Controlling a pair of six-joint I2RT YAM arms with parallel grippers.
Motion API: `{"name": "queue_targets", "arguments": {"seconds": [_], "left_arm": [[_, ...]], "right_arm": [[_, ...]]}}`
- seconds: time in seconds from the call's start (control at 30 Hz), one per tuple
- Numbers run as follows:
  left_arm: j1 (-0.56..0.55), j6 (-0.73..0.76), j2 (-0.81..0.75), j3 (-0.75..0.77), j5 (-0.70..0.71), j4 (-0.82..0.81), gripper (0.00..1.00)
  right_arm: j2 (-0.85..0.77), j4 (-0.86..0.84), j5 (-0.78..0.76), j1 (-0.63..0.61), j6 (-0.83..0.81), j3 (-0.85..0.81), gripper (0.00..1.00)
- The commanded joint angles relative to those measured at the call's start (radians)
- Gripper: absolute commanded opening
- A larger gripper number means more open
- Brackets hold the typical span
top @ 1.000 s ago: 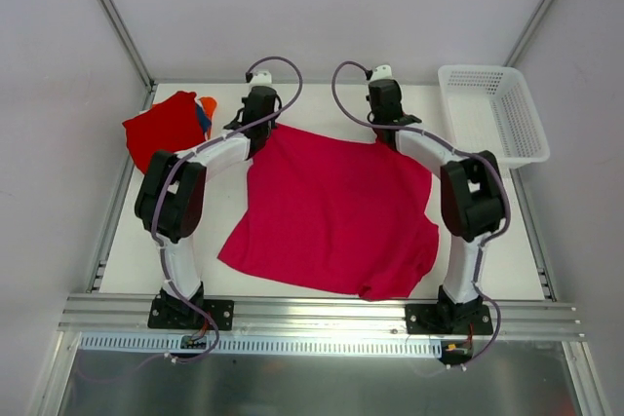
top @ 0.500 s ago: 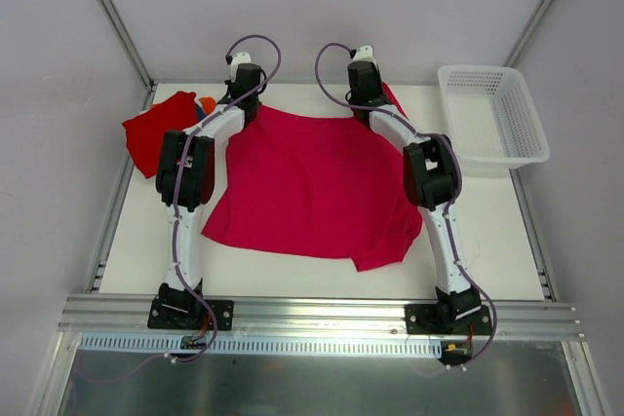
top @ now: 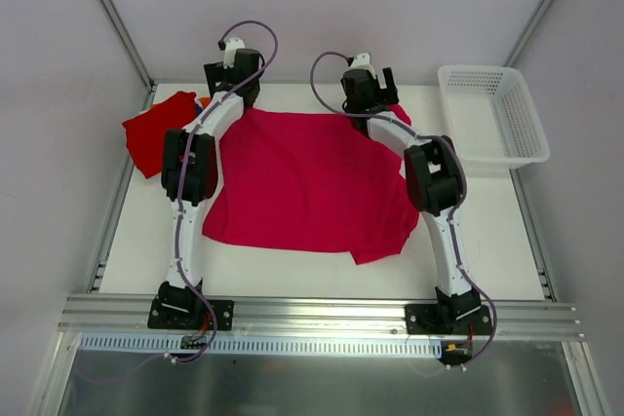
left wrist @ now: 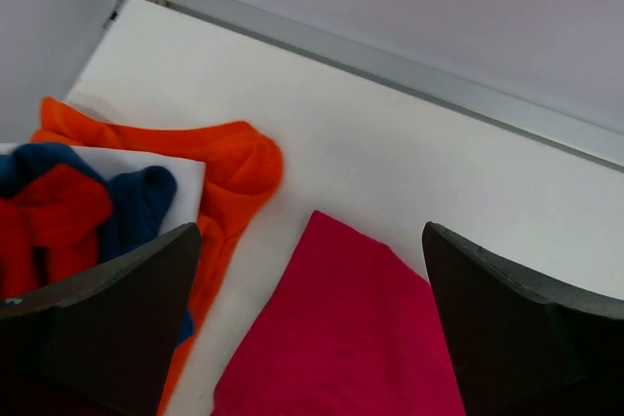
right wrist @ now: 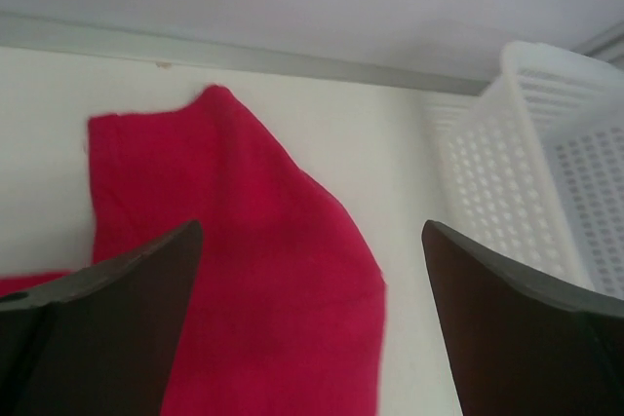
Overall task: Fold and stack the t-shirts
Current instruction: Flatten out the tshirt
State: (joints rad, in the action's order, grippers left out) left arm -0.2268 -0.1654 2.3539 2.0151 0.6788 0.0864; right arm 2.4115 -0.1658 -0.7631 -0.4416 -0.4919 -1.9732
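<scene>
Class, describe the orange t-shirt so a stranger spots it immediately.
On the white table, go to the far left corner, where a pile of shirts lies. The orange t-shirt is the pile's edge nearest the magenta-pink shirt; its neighbours are red, blue and white.

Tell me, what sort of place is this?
Probably a robotics test bench, not a laundry: a left arm and right arm bolted to an aluminium rail, bare white walls enclosing the table, and a magenta t-shirt laid out for practice.
</scene>
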Motion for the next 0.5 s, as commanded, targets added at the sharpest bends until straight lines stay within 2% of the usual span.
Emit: {"name": "queue_targets", "arguments": {"seconds": [0.0,0.07,0.1,0.13,0.17,0.2,0.23,0.27,0.3,0.33,0.4,0.47], "left_arm": [[-0.037,0.046,-0.238,-0.05,0.076,0.009,0.99],[-0.095,0.044,-0.357,-0.12,0.125,0.033,0.99],[-0.115,0.024,-0.399,-0.207,0.126,0.055,0.99],[-0.135,-0.003,-0.445,-0.261,0.113,0.102,0.99],[-0.153,-0.082,-0.537,-0.326,0.091,0.125,0.99],[-0.186,-0.127,-0.58,-0.461,0.024,0.148,0.99],[-0.198,-0.173,-0.632,-0.536,-0.017,0.162,0.99],[-0.21,-0.268,-0.716,-0.615,-0.056,0.164,0.99],[-0.221,-0.31,-0.752,-0.753,-0.156,0.164,0.99],[-0.226,-0.35,-0.784,-0.81,-0.197,0.162,0.97],[-0.261,-0.41,-0.835,-0.945,-0.229,0.158,0.95],[-0.296,-0.41,-0.841,-0.995,-0.203,0.162,0.94]], "right_arm": [[-0.336,-0.088,-0.153,-0.043,0.001,0.164,1.0],[-0.446,0.065,-0.159,-0.061,0.082,0.297,0.99],[-0.55,0.142,-0.139,-0.066,0.216,0.336,0.99],[-0.598,0.311,-0.057,-0.069,0.289,0.371,0.99],[-0.645,0.372,-0.026,-0.074,0.359,0.458,1.0],[-0.74,0.421,0.005,-0.078,0.474,0.512,0.99],[-0.785,0.466,0.068,-0.085,0.521,0.572,0.99],[-0.834,0.471,0.077,-0.11,0.558,0.705,1.0],[-0.882,0.469,0.079,-0.132,0.585,0.771,0.99],[-0.966,0.466,0.068,-0.153,0.617,0.831,0.99],[-1.032,0.535,0.006,-0.235,0.67,0.955,1.0],[-1.101,0.607,-0.028,-0.305,0.776,1.013,1.0]]}}
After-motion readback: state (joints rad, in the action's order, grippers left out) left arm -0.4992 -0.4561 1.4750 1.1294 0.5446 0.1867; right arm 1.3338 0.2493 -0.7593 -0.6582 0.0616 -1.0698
